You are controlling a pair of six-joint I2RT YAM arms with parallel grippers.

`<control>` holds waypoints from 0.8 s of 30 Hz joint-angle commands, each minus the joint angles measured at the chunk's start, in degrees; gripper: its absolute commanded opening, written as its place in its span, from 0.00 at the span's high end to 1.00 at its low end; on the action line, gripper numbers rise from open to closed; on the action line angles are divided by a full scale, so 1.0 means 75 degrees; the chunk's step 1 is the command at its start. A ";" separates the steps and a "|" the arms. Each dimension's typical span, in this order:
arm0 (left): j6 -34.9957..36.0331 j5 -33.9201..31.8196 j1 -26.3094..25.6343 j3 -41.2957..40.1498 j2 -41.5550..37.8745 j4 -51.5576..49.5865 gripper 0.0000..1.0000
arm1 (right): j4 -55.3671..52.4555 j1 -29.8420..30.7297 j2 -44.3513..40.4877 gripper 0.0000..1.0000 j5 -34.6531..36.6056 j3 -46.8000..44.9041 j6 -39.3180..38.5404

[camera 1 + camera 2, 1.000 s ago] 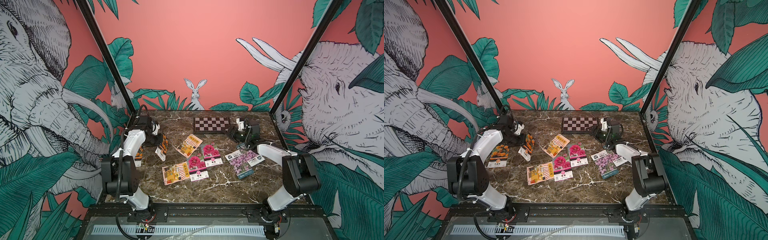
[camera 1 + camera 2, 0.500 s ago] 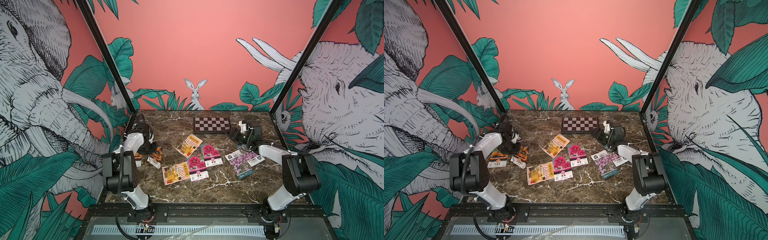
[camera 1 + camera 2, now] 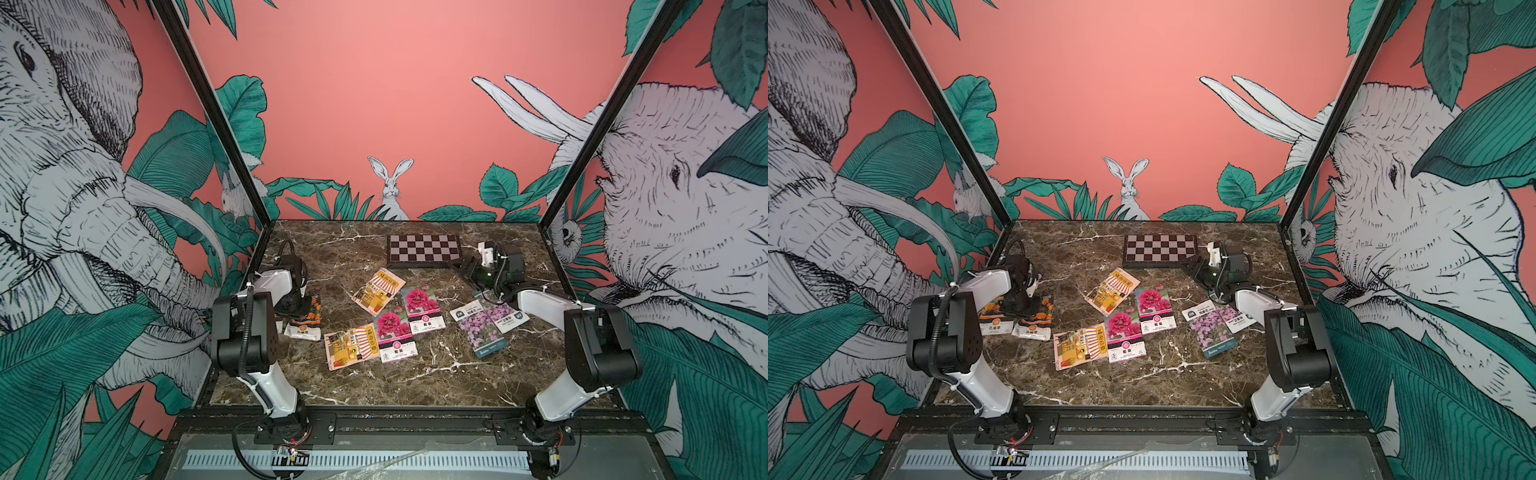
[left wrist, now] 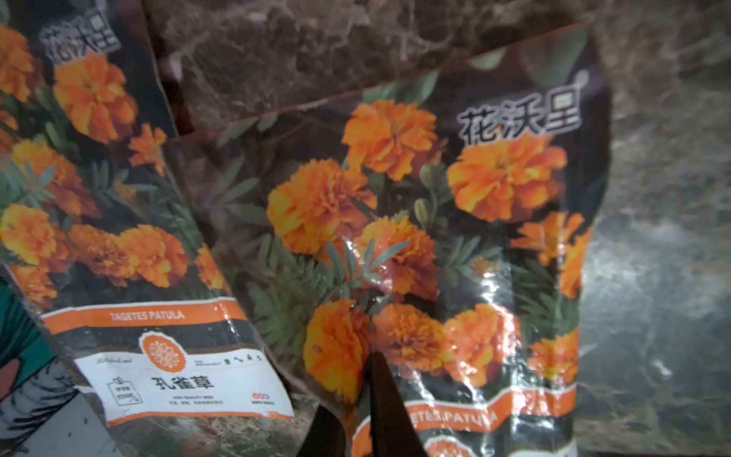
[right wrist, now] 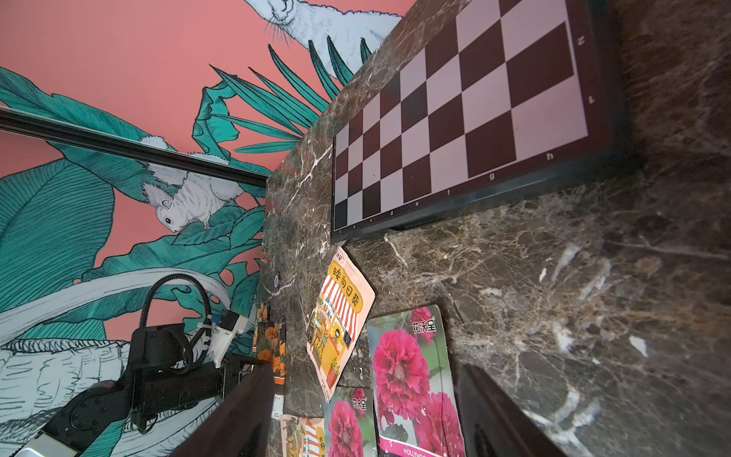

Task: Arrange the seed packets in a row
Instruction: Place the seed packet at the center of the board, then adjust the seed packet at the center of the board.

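Two orange marigold seed packets lie side by side at the table's left, one (image 3: pixel 994 320) by the wall and one (image 3: pixel 1036 322) to its right. My left gripper (image 3: pixel 1017 305) reaches down onto the right one (image 4: pixel 455 237); its left edge sits in the narrow gap of the gripper (image 4: pixel 356 419). Two shop-illustration packets (image 3: pixel 378 291) (image 3: pixel 353 347), two magenta packets (image 3: pixel 422 309) (image 3: pixel 395 336) and two lilac packets (image 3: pixel 484 332) (image 3: pixel 503 313) lie scattered mid-table, some overlapping. My right gripper (image 3: pixel 467 266) (image 5: pixel 366 370) hovers open at the back right, holding nothing.
A dark-and-light chequered board (image 3: pixel 424 250) lies at the back of the marble table (image 3: pixel 415 386), just left of the right gripper. Printed walls close in the left, right and back sides. The arm bases stand at the front corners.
The left gripper has come down and forward with the marigold packet, which now lies flat beside the other marigold packet. Its jaws have parted slightly. The right arm has not moved.
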 commanded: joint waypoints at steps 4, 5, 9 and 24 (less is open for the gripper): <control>0.0545 -0.0358 0.0016 0.0057 0.0059 0.0148 0.77 | 0.0426 -0.0033 -0.0188 0.25 -0.0013 -0.0094 0.0161; 0.0529 -0.0414 0.0016 0.0074 0.0088 0.0148 0.76 | 0.0470 -0.0033 -0.0189 0.25 -0.0013 -0.0105 0.0197; 0.0348 -0.0912 0.0006 0.0168 0.0127 0.0107 0.69 | 0.0524 -0.0030 -0.0190 0.25 -0.0003 -0.0155 0.0256; -0.3092 0.0842 -0.0029 -0.0539 -0.1968 -0.0352 0.22 | 0.0000 -0.0030 -0.0447 0.22 0.0225 -0.0095 0.0011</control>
